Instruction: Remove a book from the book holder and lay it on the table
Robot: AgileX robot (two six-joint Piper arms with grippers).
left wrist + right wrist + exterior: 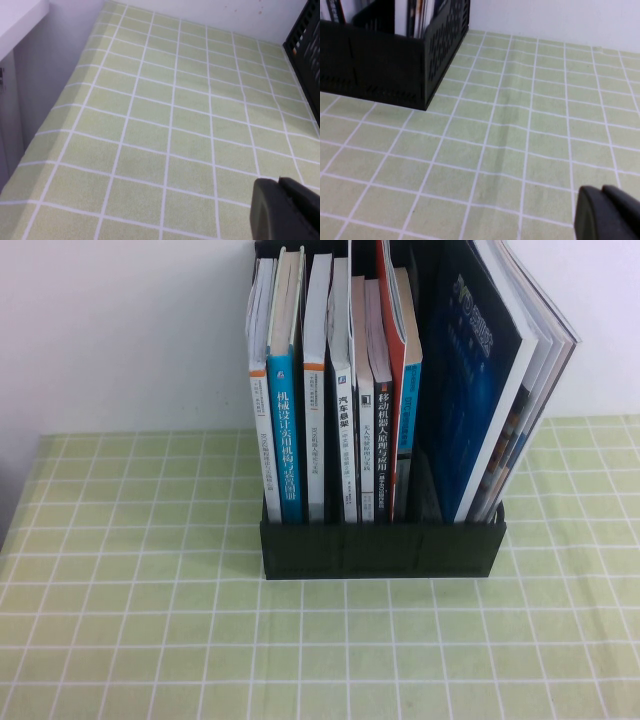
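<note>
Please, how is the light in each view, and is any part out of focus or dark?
High view: even, soft light; books slightly soft, holder front very dark. Left wrist view: table evenly lit, the left pincer a dark blur at the corner. Right wrist view: soft shadow beside the holder; the right pincer likewise blurred.

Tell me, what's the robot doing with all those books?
Nothing is being held yet. The holder stands on the table, full of upright books, and the big magazine leans in its right end. Neither arm shows in the high view. The left claw hangs over bare cloth left of the holder, and the right claw hangs over the cloth to its right. Taking a book out has not started.
</note>
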